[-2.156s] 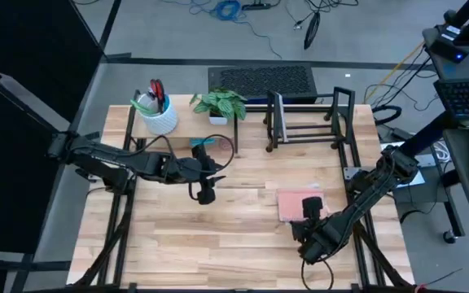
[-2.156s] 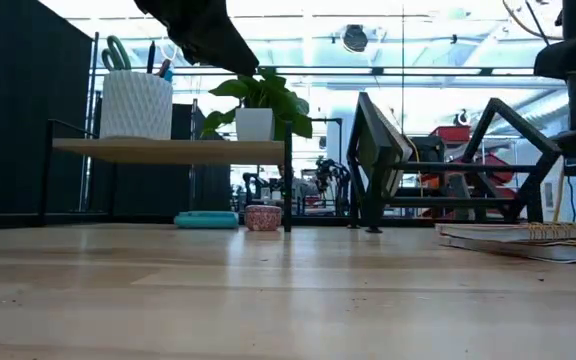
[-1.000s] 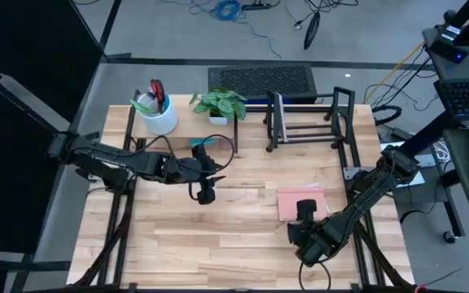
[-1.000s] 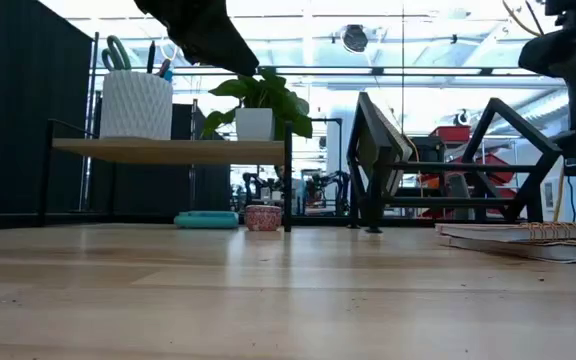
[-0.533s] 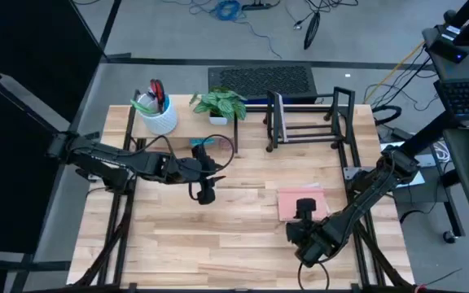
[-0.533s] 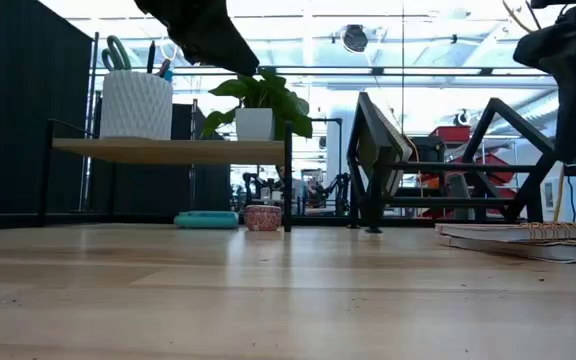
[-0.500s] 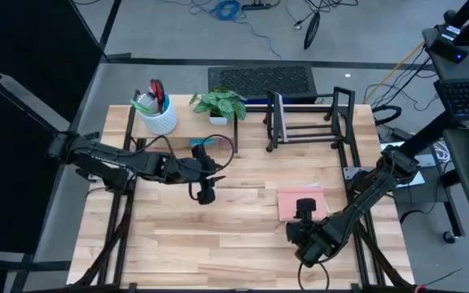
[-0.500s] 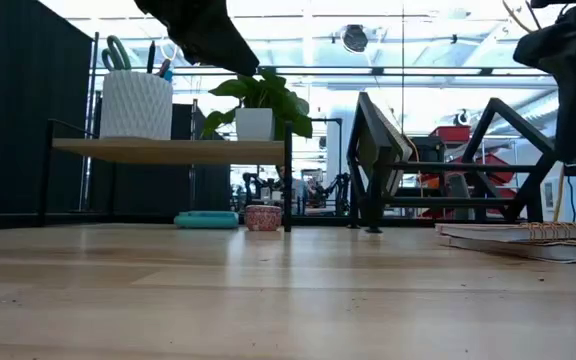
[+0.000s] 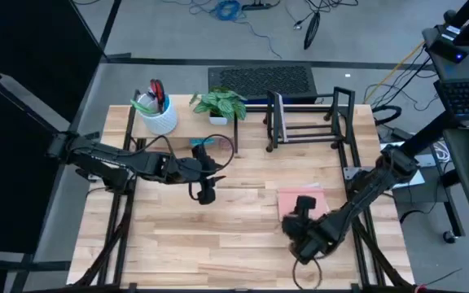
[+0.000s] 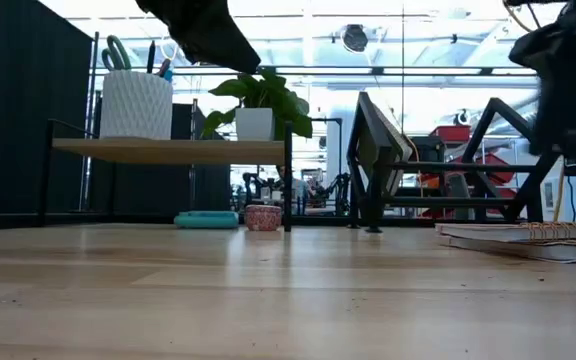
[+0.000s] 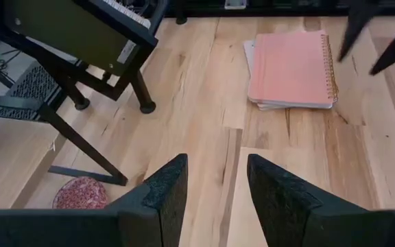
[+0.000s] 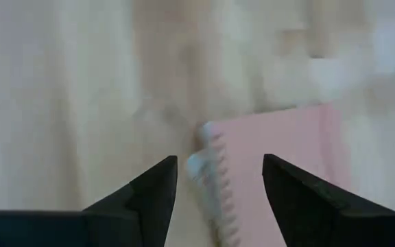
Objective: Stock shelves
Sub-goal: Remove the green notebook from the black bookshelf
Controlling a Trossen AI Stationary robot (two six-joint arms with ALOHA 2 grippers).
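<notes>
Notebook (image 9: 301, 197) on the table waits for the right gripper (image 12: 214, 189), which hangs open and empty over its wire edge.
It should come down slow and straight, pinch that edge, then carry it to the black rack (image 9: 308, 120), beside the wooden shelf (image 9: 187, 114) at the table's back. The left gripper (image 11: 214, 189) waits mid-table, open, empty. Since a moment ago, the right gripper slid a bit toward the notebook's near corner.

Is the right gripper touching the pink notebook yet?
Apart. In the right wrist view the right gripper's open fingers hang above the notebook's spiral-edge corner. In the low view the arm is clear above the notebook, which lies flat.
</notes>
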